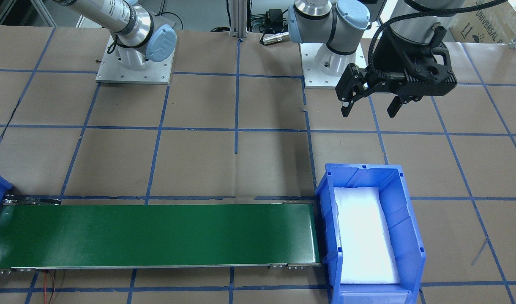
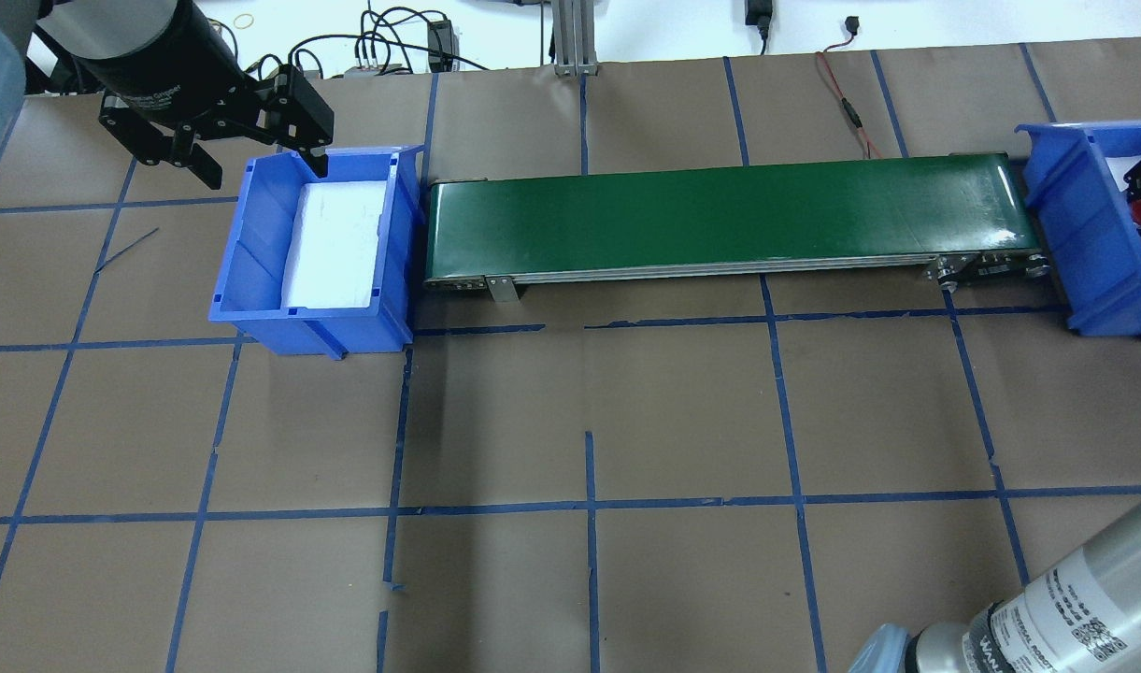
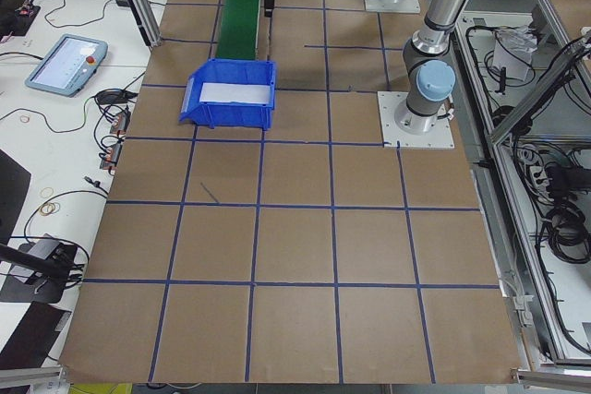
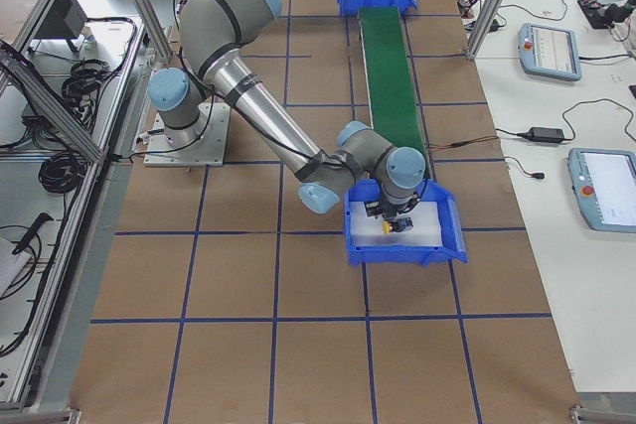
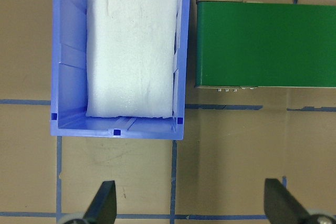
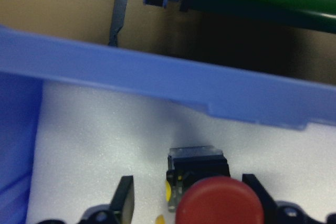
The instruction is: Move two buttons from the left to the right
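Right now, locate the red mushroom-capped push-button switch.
Right wrist view: the red-capped switch sits on white foam in the blue plastic bin at the green conveyor belt's right end, between the right gripper's fingers.

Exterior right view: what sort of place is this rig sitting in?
Most likely a robotics lab or test cell. Two teach pendants lie on the side bench, aluminium framing stands at the edges, and the paper-covered, tape-gridded table carries a green conveyor.

Yellow button point(image 6: 167, 192) — apparently mostly hidden
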You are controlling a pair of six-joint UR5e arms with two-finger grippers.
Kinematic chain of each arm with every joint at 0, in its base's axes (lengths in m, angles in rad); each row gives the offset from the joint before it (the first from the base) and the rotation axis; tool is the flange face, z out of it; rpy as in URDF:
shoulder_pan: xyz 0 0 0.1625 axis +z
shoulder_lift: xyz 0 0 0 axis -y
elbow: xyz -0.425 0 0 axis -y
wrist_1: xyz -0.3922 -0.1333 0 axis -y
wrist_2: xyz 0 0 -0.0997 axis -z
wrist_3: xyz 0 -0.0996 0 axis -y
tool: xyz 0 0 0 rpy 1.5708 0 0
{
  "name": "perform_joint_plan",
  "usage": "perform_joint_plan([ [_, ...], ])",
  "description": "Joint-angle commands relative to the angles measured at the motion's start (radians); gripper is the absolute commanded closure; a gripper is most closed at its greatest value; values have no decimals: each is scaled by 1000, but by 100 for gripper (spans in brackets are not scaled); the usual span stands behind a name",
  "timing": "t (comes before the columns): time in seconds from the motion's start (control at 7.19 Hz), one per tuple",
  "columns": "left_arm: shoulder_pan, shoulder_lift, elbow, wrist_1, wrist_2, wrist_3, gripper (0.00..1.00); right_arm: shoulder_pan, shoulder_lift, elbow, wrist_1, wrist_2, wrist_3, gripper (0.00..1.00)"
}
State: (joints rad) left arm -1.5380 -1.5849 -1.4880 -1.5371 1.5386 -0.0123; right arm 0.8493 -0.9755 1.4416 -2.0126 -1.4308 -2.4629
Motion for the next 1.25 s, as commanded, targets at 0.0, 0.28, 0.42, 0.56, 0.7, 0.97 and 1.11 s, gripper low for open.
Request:
perform_joint_plan([
  [0.0, -1, 0, 0, 0, 0, 0, 0, -1, -93, -7, 59, -8, 8, 0],
  [0.28, -1, 0, 2, 0, 0, 0, 0, -3, -234, -41, 217, -29, 50, 0],
  [0.42, -1, 0, 2, 0, 0, 0, 0, -4, -340, -43, 341, -36, 121, 0],
  [0.56, -1, -1, 2, 0, 0, 0, 0, 5, -430, -40, 435, -86, 256, 0],
  [0.7, -1, 0, 2, 0, 0, 0, 0, 35, -463, -40, 457, -144, 327, 0],
  [0.97, -1, 0, 2, 0, 0, 0, 0, 100, -544, -38, 532, -171, 610, 0],
  [1.11, -2, 0, 2, 0, 0, 0, 0, 108, -573, -35, 610, -156, 765, 0],
])
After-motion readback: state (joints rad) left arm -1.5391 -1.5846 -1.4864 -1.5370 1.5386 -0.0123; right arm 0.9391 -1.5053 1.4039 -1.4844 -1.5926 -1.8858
